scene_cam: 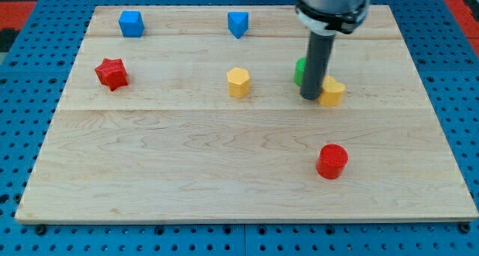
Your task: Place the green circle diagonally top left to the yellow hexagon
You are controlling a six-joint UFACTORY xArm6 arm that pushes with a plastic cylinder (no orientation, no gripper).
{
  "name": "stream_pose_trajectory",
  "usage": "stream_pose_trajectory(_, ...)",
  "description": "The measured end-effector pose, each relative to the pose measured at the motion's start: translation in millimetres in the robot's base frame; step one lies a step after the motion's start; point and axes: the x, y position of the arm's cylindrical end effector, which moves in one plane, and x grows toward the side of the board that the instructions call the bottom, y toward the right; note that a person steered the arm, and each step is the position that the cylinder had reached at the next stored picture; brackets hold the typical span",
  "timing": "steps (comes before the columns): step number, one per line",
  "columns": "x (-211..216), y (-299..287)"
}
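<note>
My tip (310, 97) is down on the board (224, 181) in its upper right part, wedged between the green circle (299, 71) and a yellow block (332, 91); it seems to touch both, though the rod hides most of the green circle and contact is hard to confirm. There is no pincer here, only the bare rod, so nothing is held.

The yellow hexagon (239, 82) sits near the board's middle, toward the top edge, well apart from the green circle, which lies to its right. I judge the push is at an early stage: the circle is on the wrong side of the hexagon. The next move calls for driving the circle toward the left edge, passing above the hexagon, so it ends up just off the hexagon's upper left.

A blue block (238, 23) near the top edge stands above the hexagon and narrows that lane; clipping it or the hexagon is the risk. A blue cube (131, 23) at the top left corner, a red star (111, 73) by the left edge and a red cylinder (331, 161) toward the bottom right are out of the way
</note>
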Motion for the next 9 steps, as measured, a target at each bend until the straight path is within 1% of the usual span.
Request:
stream_pose_trajectory(1, 1, 17)
stream_pose_trajectory(2, 1, 3)
stream_pose_trajectory(5, 1, -8)
stream_pose_trajectory(6, 1, -44)
stream_pose_trajectory(7, 9, -54)
stream_pose_trajectory(8, 10, -42)
stream_pose_trajectory(9, -11, -9)
